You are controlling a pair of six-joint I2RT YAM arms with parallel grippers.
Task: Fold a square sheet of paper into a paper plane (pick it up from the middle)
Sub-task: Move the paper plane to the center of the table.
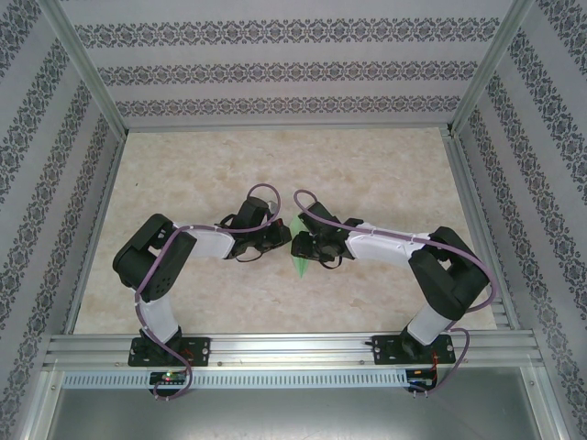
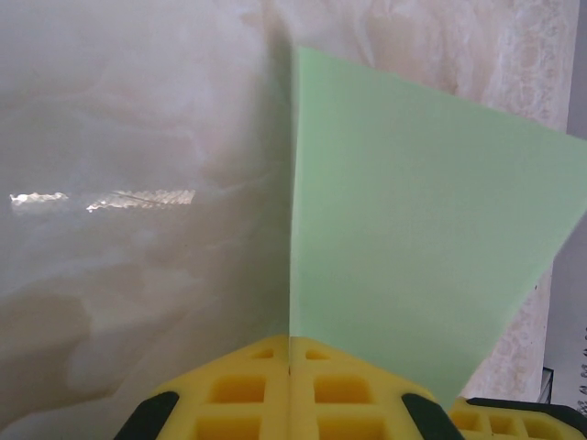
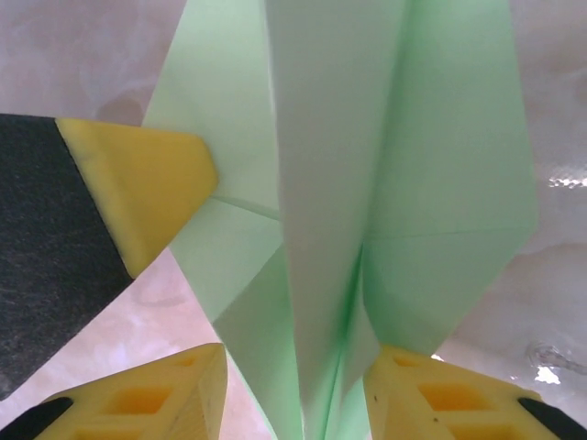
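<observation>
Pale green paper plane [image 1: 299, 261]: left gripper [image 2: 290, 346] at 9 o'clock clamps its edge; right gripper [image 3: 295, 385] at 3 o'clock, jaws parted around folds.

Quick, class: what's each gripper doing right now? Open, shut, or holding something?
Left gripper: shut on the paper plane.
Right gripper: open, fingers either side of the paper plane.

At the top view's centre the paper plane [image 1: 299, 259] is showing only as a tiny green sliver; in the right wrist view, the upper and lower edges are cutting it off.
</observation>
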